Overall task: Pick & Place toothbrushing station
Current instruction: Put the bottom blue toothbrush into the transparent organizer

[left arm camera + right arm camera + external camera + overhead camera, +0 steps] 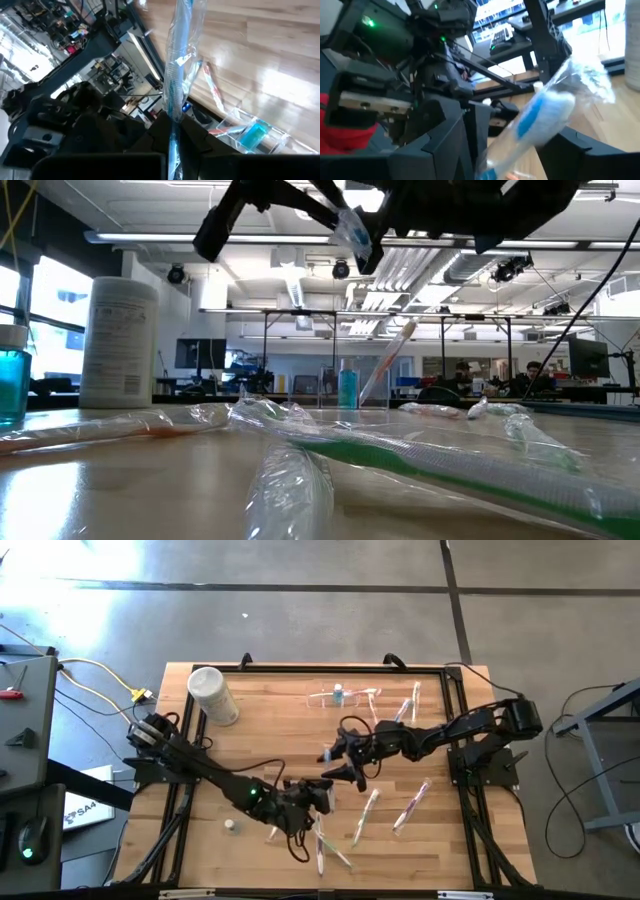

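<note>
The toothbrushing station [345,697] is a clear holder at the table's far middle, with a blue item in it. It also shows in the left wrist view [252,137] and the low view [345,392]. My left gripper [322,790] is shut on a blue toothbrush in a clear wrapper [175,75], held above the table's middle. My right gripper [342,755] is open. Its fingers [450,135] stand on either side of the brush's wrapped far end [540,112]; whether they touch it I cannot tell. My left gripper pinches the wrapped blue toothbrush between its two fingers at the handle's lower part [173,131]. The fingers lie nearly level, coming from the table's left. The brush sticks out past them toward the far side and is lifted clear of the table.
A white canister [212,695] stands at the far left. Several wrapped toothbrushes lie on the wood: two right of centre [367,815] [412,805], some near the front edge [322,845], one by the station [405,708]. A small white piece [230,825] lies front left.
</note>
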{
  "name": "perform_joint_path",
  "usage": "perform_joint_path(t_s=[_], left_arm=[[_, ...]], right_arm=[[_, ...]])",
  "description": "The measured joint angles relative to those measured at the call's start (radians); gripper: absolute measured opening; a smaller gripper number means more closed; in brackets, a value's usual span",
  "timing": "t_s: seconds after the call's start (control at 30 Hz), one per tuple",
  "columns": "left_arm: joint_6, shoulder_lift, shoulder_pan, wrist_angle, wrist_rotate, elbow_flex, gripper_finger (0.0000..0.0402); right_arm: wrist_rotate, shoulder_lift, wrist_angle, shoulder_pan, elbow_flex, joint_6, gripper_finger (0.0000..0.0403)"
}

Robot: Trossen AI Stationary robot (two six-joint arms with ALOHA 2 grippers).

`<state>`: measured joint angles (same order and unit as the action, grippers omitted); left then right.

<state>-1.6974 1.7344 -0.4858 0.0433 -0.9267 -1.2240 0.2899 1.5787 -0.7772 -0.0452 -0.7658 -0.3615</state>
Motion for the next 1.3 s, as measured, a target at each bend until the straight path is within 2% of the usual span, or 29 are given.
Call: perform_joint_path(t_s=[0.27,0.57,0.83,1.03,1.17,1.3], left_arm=[[0.012,0.000,0.001,0.004,-0.023,0.000,0.0010],[0.007,0.002,0.001,0.021,-0.026,0.001,0.0011],[0.027,0.003,0.002,0.018,0.008,0.001,0.0024],[0.258,0.002,0.002,0.019,0.031,0.001,0.0086],[0.278,0.002,-0.004,0.023,0.032,0.001,0.0122],[0.308,0.001,-0.011,0.027,0.035,0.001,0.0153]], right_arm=[[0.001,0.000,0.070,-0.001,0.000,0.053,0.0158],[0.003,-0.001,0.073,-0.001,-0.001,0.098,0.0020],[0.001,-0.002,0.077,-0.001,-0.001,0.120,0.0015],[0.004,-0.002,0.078,-0.002,0.000,0.143,0.0012],[-0.015,-0.002,0.083,-0.001,0.001,0.161,0.0012],[-0.079,-0.017,0.126,0.000,0.001,0.194,0.0012]])
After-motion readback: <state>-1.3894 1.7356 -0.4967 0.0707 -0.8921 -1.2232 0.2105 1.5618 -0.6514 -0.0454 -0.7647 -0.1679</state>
